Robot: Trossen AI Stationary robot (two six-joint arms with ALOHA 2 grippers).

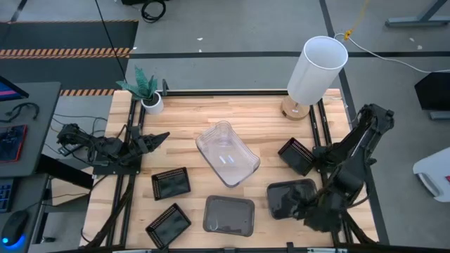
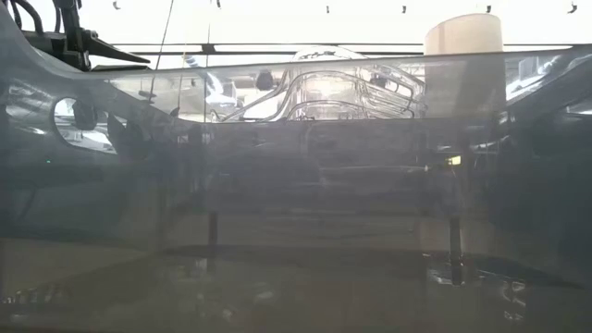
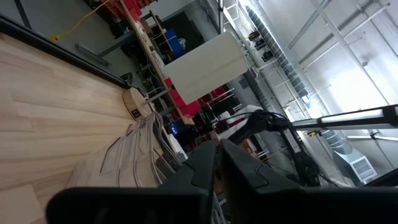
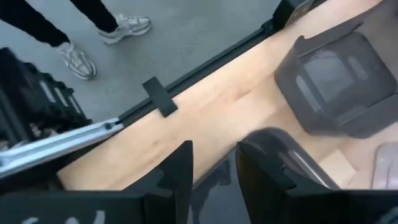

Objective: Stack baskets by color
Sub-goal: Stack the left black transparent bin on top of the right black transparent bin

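A clear basket (image 1: 226, 155) rests on its base at the table's middle. Two smoky-grey baskets stand near the front edge: one (image 1: 228, 214) in the middle, the other (image 1: 290, 197) to its right. One black slatted basket (image 1: 296, 156) sits tilted at the right, and two more (image 1: 171, 184) (image 1: 169, 225) lie at the front left. My right gripper (image 1: 304, 209) (image 4: 214, 171) hangs open over the right grey basket's near rim (image 4: 283, 152), slanting down. Whether a finger touches that rim, I cannot tell. My left gripper (image 1: 163, 136) (image 3: 217, 177) waits shut at the left edge.
A tall white lamp shade (image 1: 316, 70) stands at the back right and a small potted plant (image 1: 149, 95) at the back left. A grey basket wall (image 2: 296, 203) fills the low view. A person's shoes (image 4: 102, 37) show on the floor beyond the table's edge.
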